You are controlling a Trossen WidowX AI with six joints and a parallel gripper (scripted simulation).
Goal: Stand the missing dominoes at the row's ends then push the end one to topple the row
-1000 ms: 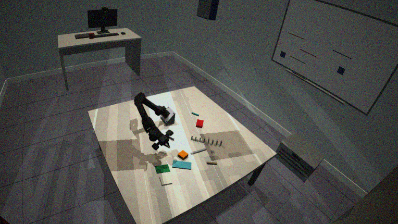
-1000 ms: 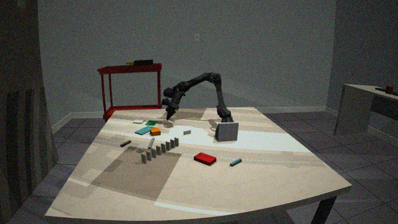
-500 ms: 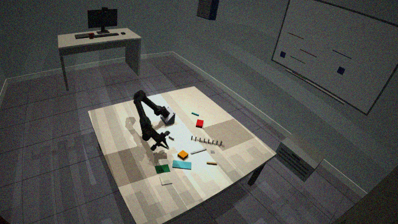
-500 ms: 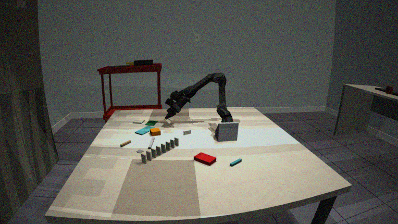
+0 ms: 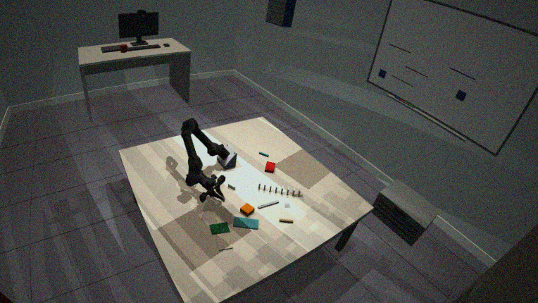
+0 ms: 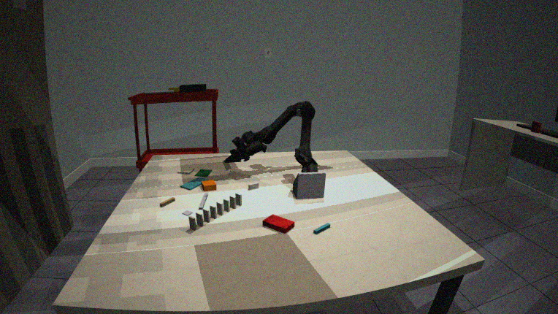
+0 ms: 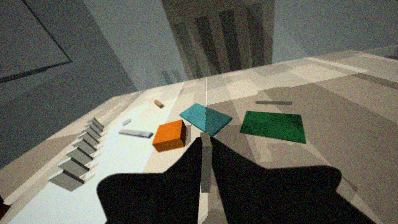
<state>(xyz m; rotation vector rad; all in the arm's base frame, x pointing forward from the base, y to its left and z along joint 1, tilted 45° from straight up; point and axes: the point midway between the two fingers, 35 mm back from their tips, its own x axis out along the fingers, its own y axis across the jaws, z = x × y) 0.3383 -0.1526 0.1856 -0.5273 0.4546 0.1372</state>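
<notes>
A row of several grey dominoes (image 5: 275,190) (image 6: 220,208) (image 7: 81,152) stands upright on the table. My gripper (image 5: 222,199) (image 6: 226,161) (image 7: 204,141) is shut on a thin grey domino (image 7: 205,170), seen edge-on between the fingers in the wrist view. The gripper is above the table on the arm's side, away from the row, and is tilted. Another grey domino (image 5: 231,186) (image 6: 253,186) rests on the table between the arm's base and the near end of the row, apart from it.
Near the row lie a grey bar (image 5: 267,204) (image 6: 203,201), a pale flat piece (image 5: 286,205), a tan bar (image 5: 286,220) and a red block (image 5: 270,167) (image 6: 278,223). An orange block (image 7: 170,136), teal plate (image 7: 206,118) and green plate (image 7: 273,126) lie ahead. A grey wedge (image 6: 310,185) stands by the base.
</notes>
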